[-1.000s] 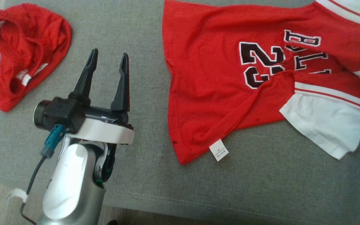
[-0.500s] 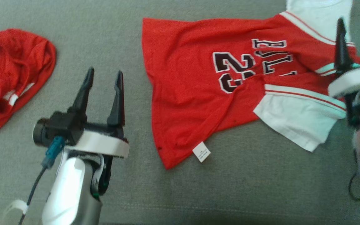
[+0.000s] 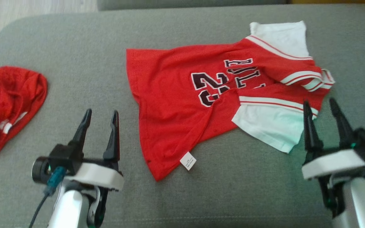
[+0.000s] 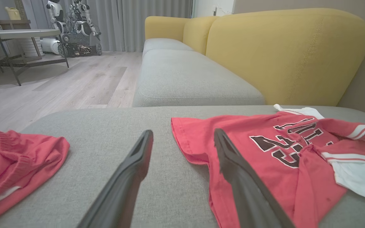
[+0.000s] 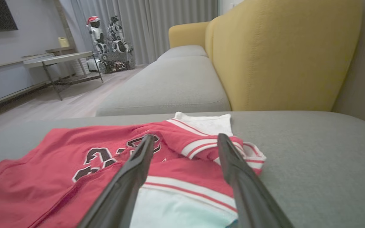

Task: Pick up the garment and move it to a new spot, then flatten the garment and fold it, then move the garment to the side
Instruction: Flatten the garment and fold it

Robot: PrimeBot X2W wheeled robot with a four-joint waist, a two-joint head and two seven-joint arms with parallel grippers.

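At the far left of the frame, a crumpled red garment (image 3: 8, 104) lies on the grey cushion (image 3: 249, 190). My left pincer (image 3: 102, 111), lower left, stands open and empty. The jersey (image 3: 169, 104) sprawls across the centre, rumpled, a flap folded over its number. My right pincer (image 3: 318, 102), lower right, is open too, beside the white sleeve (image 3: 268, 125). I judge flattening is in hand; next I should grip opposite edges and draw that flap out.

A red jersey (image 3: 169, 104) carries large black numerals (image 3: 212, 88) edged in white, reading 23, sideways in the head view and creased by a fold. Black lettering (image 3: 244, 71) beside them appears to read BULLS, partly hidden by folds. A white tag (image 3: 188, 161) at the hem bears print too small to read.
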